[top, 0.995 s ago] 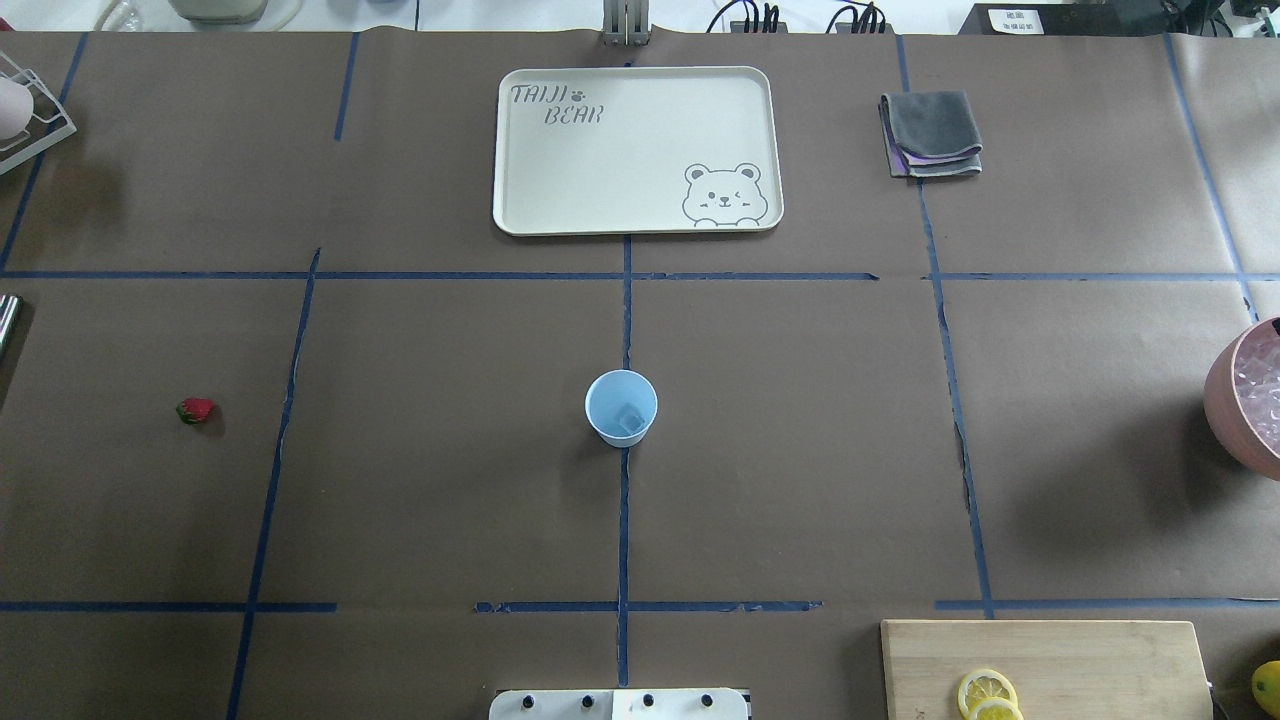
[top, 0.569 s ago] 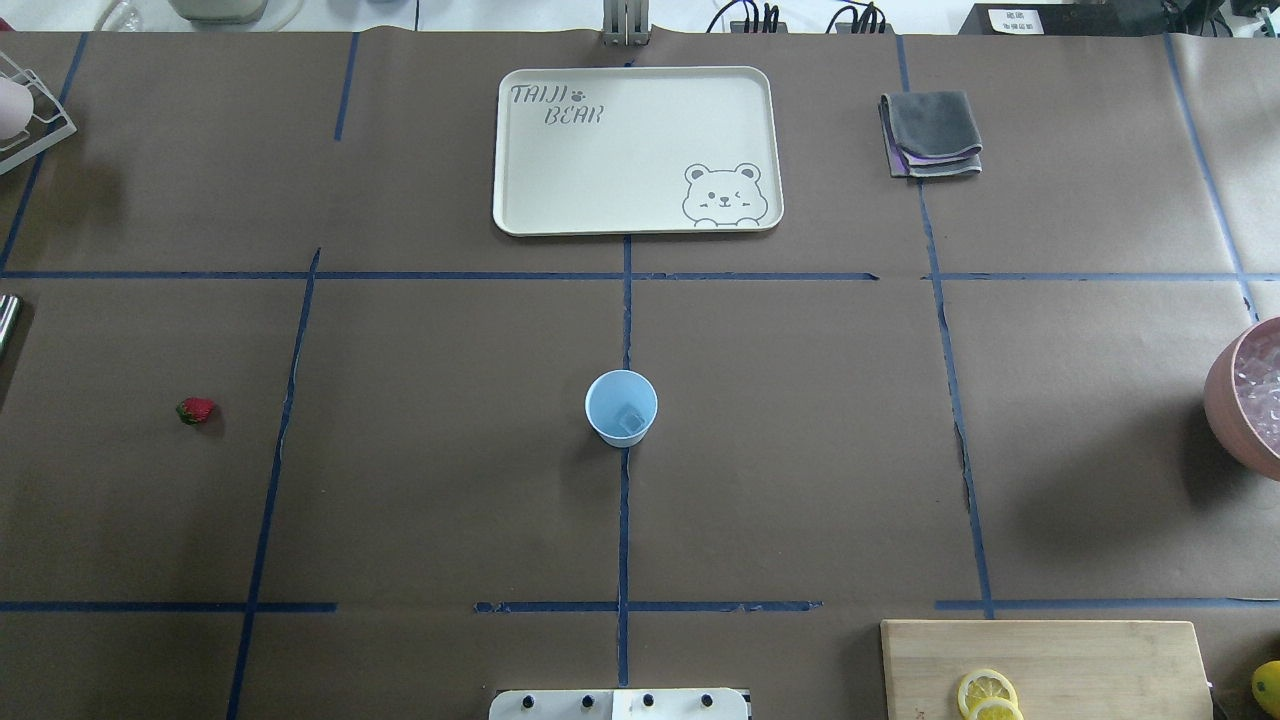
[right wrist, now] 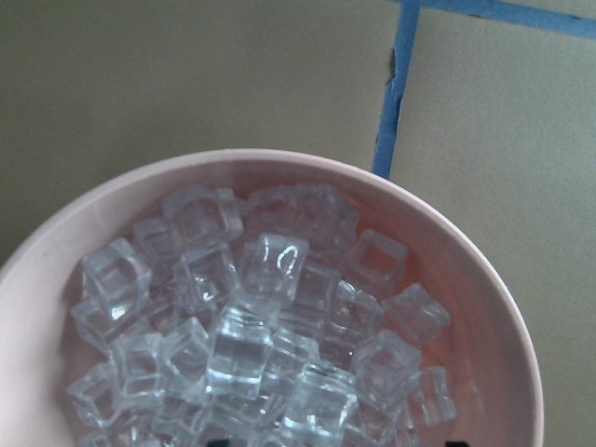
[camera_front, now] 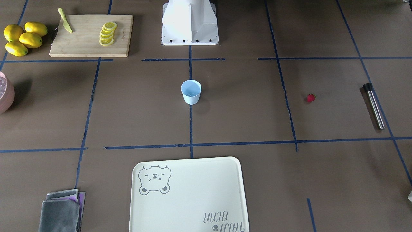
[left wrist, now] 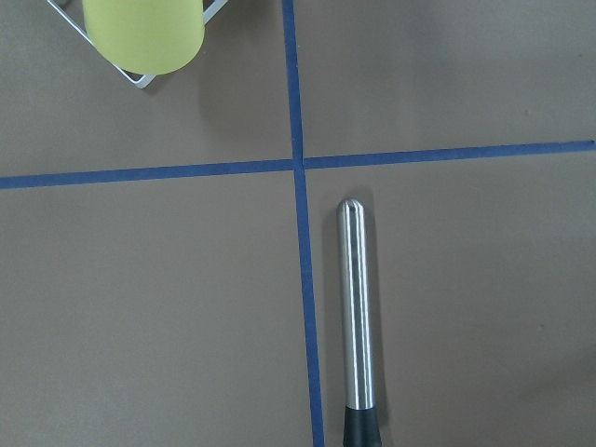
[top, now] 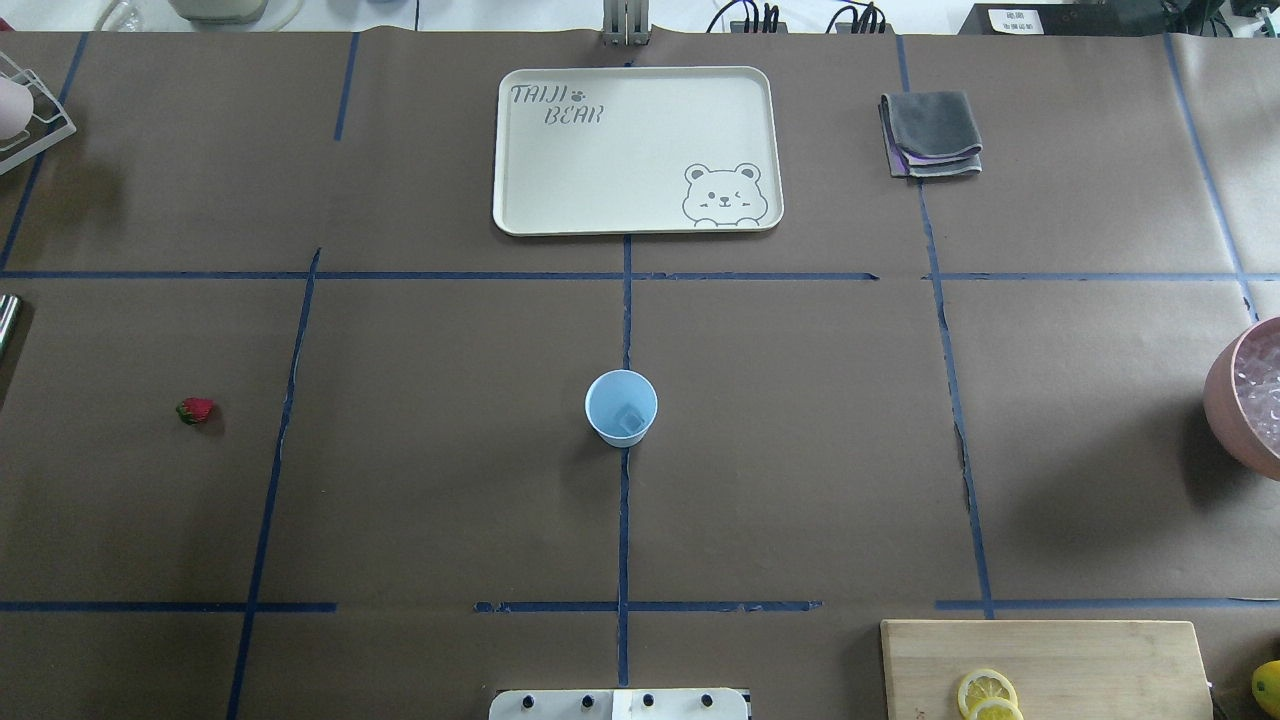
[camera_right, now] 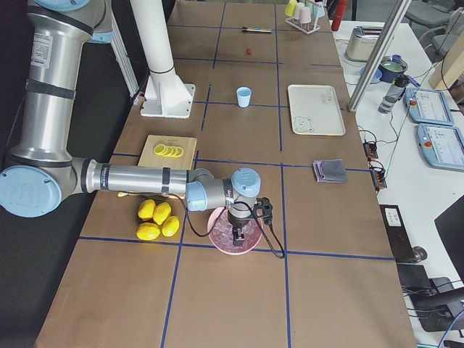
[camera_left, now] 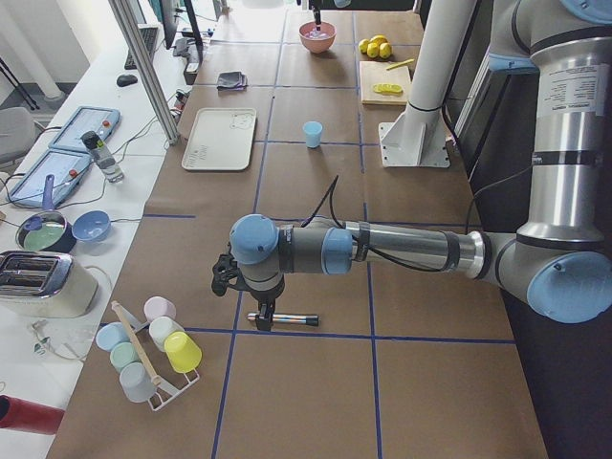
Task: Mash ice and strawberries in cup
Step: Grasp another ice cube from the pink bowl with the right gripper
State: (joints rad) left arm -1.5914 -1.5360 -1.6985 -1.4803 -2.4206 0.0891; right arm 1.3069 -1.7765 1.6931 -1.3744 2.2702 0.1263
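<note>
One ice cube (top: 630, 422) sits in the bottom of the pale blue cup (top: 621, 408), which stands upright on the centre tape line, well apart from both arms. The strawberry (top: 196, 410) lies on the bare paper towards your robot's left side, between the cup and a steel rod (camera_front: 373, 106).

Look to the side views for the arms, since the overhead and front-facing views catch neither. From the left end of the table you see the left gripper (camera_left: 265, 322) pointing down, high over one end of that rod, with the strawberry and cup farther along the table. From the right end you see the right gripper (camera_right: 238, 235) pointing down into the pink bowl (right wrist: 484, 279), again far from the cup. The right gripper's jaws are spread, but you cannot tell from these pictures whether the left gripper's jaws are spread or pressed together.

The right wrist camera gives you what the others do not: a heap of ice (right wrist: 251, 326), clear and glassy, filling the bowl. The left wrist camera shows the rod's rounded steel end and black cap beside a tape crossing, with a yellow-green cup (left wrist: 144, 33) at the frame's top. Only the overhead view lets you see the cube inside the blue cup.
</note>
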